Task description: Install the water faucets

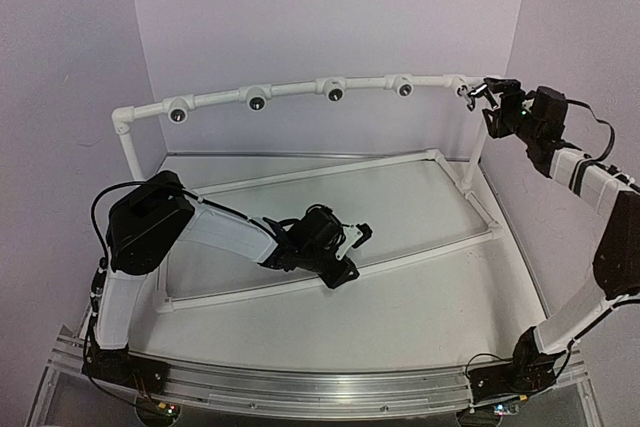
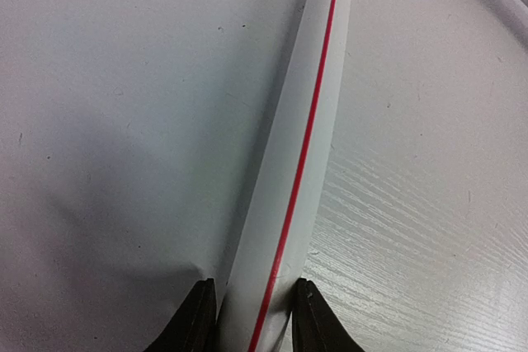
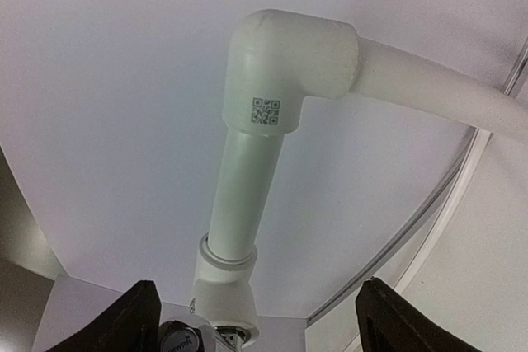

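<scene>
From above, one white pipe frame (image 1: pixel 300 172) is sitting on the pale counter (image 1: pixel 420 297). Its raised far rail is carrying four round fittings (image 1: pixel 257 100) with dark holes. One small faucet (image 1: pixel 467 95) is showing at that rail's far right end. Two arms are working. The left one is folding low across the middle, its left pincer (image 1: pixel 342 272) pointing down onto the near base pipe (image 1: pixel 250 290). The right one is reaching up and far, its right pincer (image 1: pixel 484 99) hanging just beside the faucet. Plain lilac walls (image 1: pixel 330 7) are closing in the far side and both flanks.

In the left wrist view, two dark fingers (image 2: pixel 196 323) are pressing both sides of the near base pipe (image 2: pixel 289 187), which has one red stripe, so the left pincer (image 2: pixel 252 323) is clamping it. Wood-grained counter (image 2: pixel 412 220) is lying to the right.

In the right wrist view, the right pincer (image 3: pixel 264 323) is gaping wide and gripping nothing. One elbow (image 3: pixel 293 59) with a QR label (image 3: pixel 266 110) is topping one upright pipe (image 3: pixel 243 195). The faucet (image 3: pixel 183 338) is peeking in at the bottom edge, beside the pipe's lower collar.
</scene>
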You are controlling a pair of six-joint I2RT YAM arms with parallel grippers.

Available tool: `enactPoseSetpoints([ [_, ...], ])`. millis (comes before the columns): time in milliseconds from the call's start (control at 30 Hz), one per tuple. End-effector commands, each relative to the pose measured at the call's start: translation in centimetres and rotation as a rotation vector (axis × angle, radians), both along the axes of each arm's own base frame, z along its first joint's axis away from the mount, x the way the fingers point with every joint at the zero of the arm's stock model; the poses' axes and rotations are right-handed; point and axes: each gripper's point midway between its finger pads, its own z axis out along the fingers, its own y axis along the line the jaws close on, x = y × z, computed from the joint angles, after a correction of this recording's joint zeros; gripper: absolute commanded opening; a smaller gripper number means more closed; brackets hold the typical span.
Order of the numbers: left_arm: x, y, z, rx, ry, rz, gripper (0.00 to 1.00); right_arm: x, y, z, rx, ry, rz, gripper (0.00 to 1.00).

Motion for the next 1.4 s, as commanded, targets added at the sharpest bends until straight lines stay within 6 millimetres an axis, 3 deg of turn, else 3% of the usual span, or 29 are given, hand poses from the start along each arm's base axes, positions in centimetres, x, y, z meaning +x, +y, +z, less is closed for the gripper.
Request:
enactPoseSetpoints([
  [0, -9.0, 15.5, -14.7, 0.64, 0.389, 0.086, 0.0, 0.2, 0.9, 0.1, -0.135, -0.015, 0.052, 0.86],
  [267, -9.0, 15.4, -14.8, 0.643, 0.39, 0.074, 0.0, -0.4, 2.7, 1.7, -0.327, -0.141, 0.131, 0.98],
  [533, -9.0, 15.4, -14.9, 0.643, 0.39, 0.075, 0.0, -1.5, 3.5, 2.7, -0.361, -0.25, 0.164, 0.95],
  [567, -9.1, 15.4, -14.9, 0.644, 0.392, 0.073, 0.0, -1.4, 3.4, 2.8, -0.361, -0.247, 0.159, 0.93],
  [600, -9.1, 15.5, -14.9, 0.644, 0.392, 0.072, 0.0, -1.2, 3.2, 2.8, -0.362, -0.241, 0.144, 0.84],
  [633, -9.0, 15.4, -14.8, 0.644, 0.391, 0.07, 0.0, -1.1, 2.9, 2.5, -0.356, -0.221, 0.129, 0.67],
  [667, -9.0, 15.4, -14.8, 0.645, 0.391, 0.07, 0.0, -1.0, 2.7, 2.4, -0.349, -0.209, 0.115, 0.59],
  [867, -9.0, 15.4, -14.9, 0.645, 0.391, 0.068, 0.0, -0.5, 1.6, 2.3, -0.402, -0.158, 0.043, 0.33],
  [1000, -9.0, 15.3, -14.9, 0.646, 0.39, 0.067, 0.0, 0.0, 1.3, 0.5, -0.251, -0.055, 0.039, 0.04],
  [1033, -9.0, 15.3, -14.9, 0.646, 0.389, 0.066, 0.0, 0.3, 1.3, -0.8, -0.163, 0.013, 0.039, 0.0],
  [1200, -9.0, 15.4, -14.9, 0.644, 0.389, 0.07, 0.0, 0.6, 2.0, -4.8, 0.134, 0.178, 0.068, 0.0],
  [1367, -9.0, 15.5, -14.9, 0.64, 0.387, 0.074, 0.0, 0.9, 1.5, -2.1, 0.118, 0.106, 0.046, 0.0],
])
